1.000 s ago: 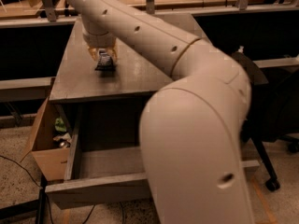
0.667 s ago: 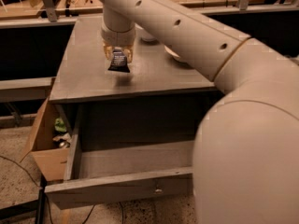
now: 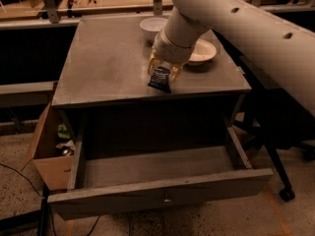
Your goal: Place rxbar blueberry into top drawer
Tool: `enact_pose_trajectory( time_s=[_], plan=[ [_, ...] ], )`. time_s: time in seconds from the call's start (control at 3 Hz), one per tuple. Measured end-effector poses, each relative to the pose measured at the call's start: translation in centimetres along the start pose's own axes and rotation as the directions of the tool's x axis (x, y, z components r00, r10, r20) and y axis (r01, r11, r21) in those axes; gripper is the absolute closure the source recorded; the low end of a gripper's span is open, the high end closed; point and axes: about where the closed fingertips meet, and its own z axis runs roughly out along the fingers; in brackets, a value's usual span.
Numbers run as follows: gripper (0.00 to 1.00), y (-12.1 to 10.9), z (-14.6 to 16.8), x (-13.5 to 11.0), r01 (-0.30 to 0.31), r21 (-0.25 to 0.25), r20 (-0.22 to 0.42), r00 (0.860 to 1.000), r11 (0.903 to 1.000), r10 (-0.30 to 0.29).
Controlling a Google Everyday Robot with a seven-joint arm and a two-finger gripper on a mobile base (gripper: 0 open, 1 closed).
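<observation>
The carrying step was in hand: the gripper (image 3: 165, 71) hung over the front edge of the grey cabinet top (image 3: 108, 58), its two fingers clamped on the rxbar blueberry (image 3: 160, 80), which dangled tilted beneath them. The top drawer (image 3: 157, 167) stood pulled open below. The next move likely called for travelling forward past the edge, lowering into the drawer, then releasing.

2 round white bowls (image 3: 153, 26), 2nd bowl (image 3: 203, 52) at 4 o'clock; 1 dark-wrapped rxbar blueberry (image 3: 160, 79); 1 grey wooden top drawer (image 3: 162, 193); 1 brown cardboard box (image 3: 47, 149); 1 gripper (image 3: 165, 72) clamping bar, 6 o'clock of 1st bowl.
</observation>
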Motion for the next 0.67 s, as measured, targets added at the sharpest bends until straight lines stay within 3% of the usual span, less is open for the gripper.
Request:
enact_pose_trajectory(
  time_s=[0.33,0.67],
  plan=[
    [1.00,4.85,-0.04,-1.67,-0.083,0.012,0.014,0.996,0.9965,0.083],
    [1.00,4.85,-0.04,-1.68,-0.083,0.012,0.014,0.996,0.9965,0.083]
  ],
)
